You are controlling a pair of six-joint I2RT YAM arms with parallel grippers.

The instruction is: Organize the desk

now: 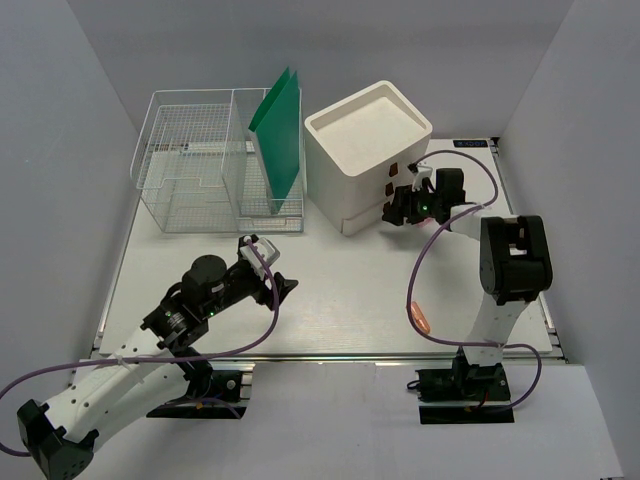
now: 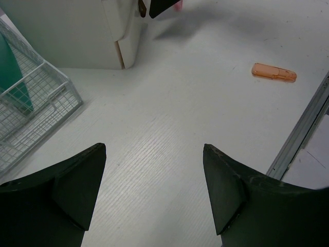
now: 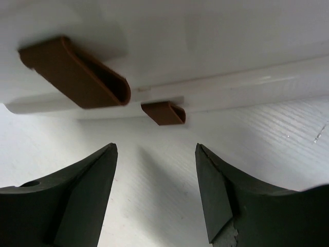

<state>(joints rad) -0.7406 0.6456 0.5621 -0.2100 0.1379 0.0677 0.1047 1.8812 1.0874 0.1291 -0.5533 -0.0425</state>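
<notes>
The white desk (image 1: pixel 340 300) carries a white drawer box (image 1: pixel 365 150) with brown loop handles (image 3: pixel 77 74). My right gripper (image 1: pixel 398 210) is open and empty, right in front of the box's lower drawers; the lowest handle (image 3: pixel 163 112) sits just beyond its fingertips, and the bottom drawer stands slightly pulled out. My left gripper (image 1: pixel 272 278) is open and empty, high over the bare desk at the middle left (image 2: pixel 154 154). An orange pen-like stick (image 1: pixel 421 318) lies near the front right, and it also shows in the left wrist view (image 2: pixel 274 72).
A wire basket (image 1: pixel 200 170) with two compartments stands at the back left, with a green folder (image 1: pixel 280 130) upright in its right compartment. A metal rail (image 1: pixel 400 358) runs along the desk's near edge. Grey walls enclose three sides.
</notes>
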